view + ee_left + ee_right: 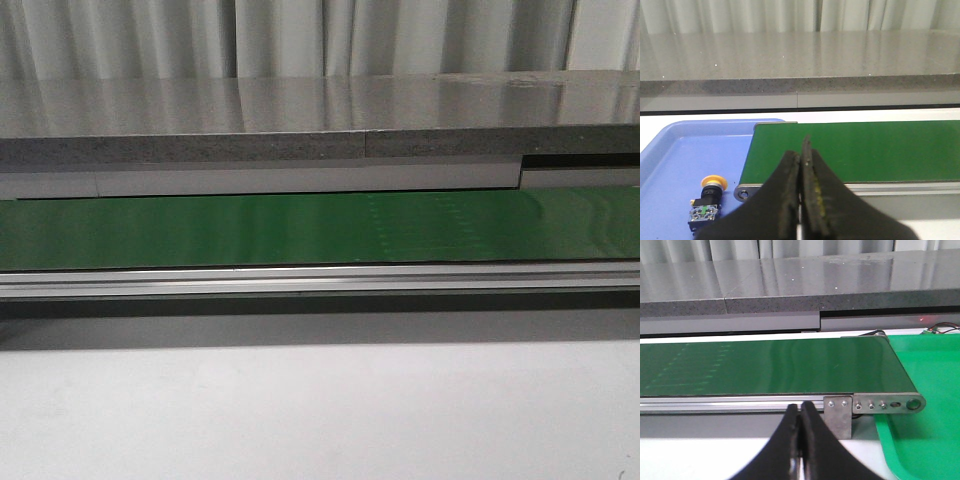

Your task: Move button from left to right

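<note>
The button, a yellow-orange mushroom cap on a black body with green marks, lies on its side in the blue tray, seen only in the left wrist view. My left gripper is shut and empty, above the near edge of the green belt, to the right of the button. My right gripper is shut and empty, in front of the belt's aluminium rail. Neither gripper shows in the front view.
The green conveyor belt runs across the table between a grey stone ledge and the white tabletop. A green tray sits at the belt's right end, past the roller bracket.
</note>
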You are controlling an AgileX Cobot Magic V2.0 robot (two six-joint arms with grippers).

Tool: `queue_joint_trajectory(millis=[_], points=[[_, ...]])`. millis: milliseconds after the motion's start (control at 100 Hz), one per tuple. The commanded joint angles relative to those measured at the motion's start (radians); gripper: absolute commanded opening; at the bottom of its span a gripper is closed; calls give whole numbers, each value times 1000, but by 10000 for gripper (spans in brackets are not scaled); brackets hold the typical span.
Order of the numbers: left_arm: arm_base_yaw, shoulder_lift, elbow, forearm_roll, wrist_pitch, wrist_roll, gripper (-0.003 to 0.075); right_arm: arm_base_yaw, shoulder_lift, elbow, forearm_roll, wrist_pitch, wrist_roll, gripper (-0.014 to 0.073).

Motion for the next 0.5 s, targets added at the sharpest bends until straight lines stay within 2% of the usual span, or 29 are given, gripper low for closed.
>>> queue_joint_trajectory(millis=[0, 230, 490], points=[[2, 124, -153, 8, 75, -6, -20, -2, -19, -14, 3, -79, -2, -67], [2, 378, -419, 10, 329, -6, -20, -2, -19, -14, 3, -79, -2, -67], [2, 498, -453, 8, 353, -6, -20, -2, -19, -14, 3, -79, -2, -67]])
